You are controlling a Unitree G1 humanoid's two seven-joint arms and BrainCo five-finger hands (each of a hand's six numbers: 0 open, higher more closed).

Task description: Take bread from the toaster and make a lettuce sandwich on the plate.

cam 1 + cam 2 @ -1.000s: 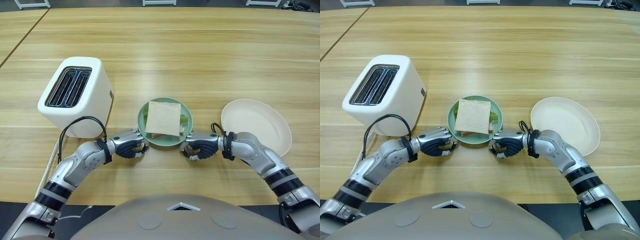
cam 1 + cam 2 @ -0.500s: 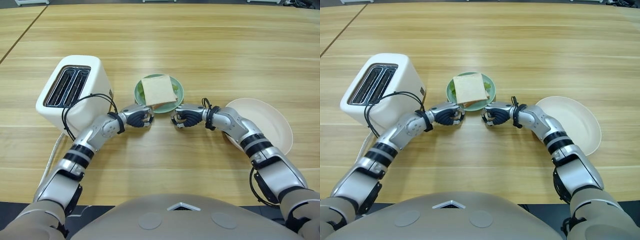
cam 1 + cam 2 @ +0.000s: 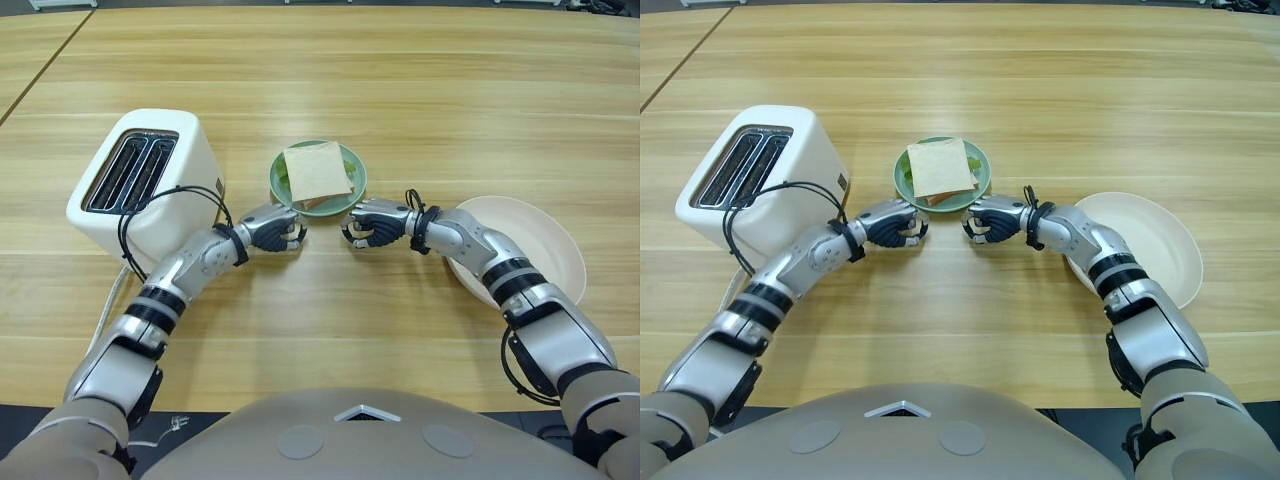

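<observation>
A small green plate [image 3: 360, 186] holds a sandwich: a square slice of bread [image 3: 317, 169] lies on top, and lettuce [image 3: 282, 176] peeks out at its sides. The white toaster [image 3: 150, 205] stands left of the plate, its two slots dark. My left hand [image 3: 272, 228] rests on the table just before the plate's near left rim, fingers curled and holding nothing. My right hand [image 3: 372, 222] mirrors it at the near right rim, also curled and empty. I cannot tell whether either hand touches the rim.
A larger white plate [image 3: 545, 240] lies at the right, partly under my right forearm. My arm's own black cable [image 3: 170, 195] loops over my left forearm. Bare wooden table stretches beyond the green plate and toward me.
Both arms stretched forward and the green plate with the sandwich slid away from me, now level with the toaster. In the last half second the hands barely moved.
</observation>
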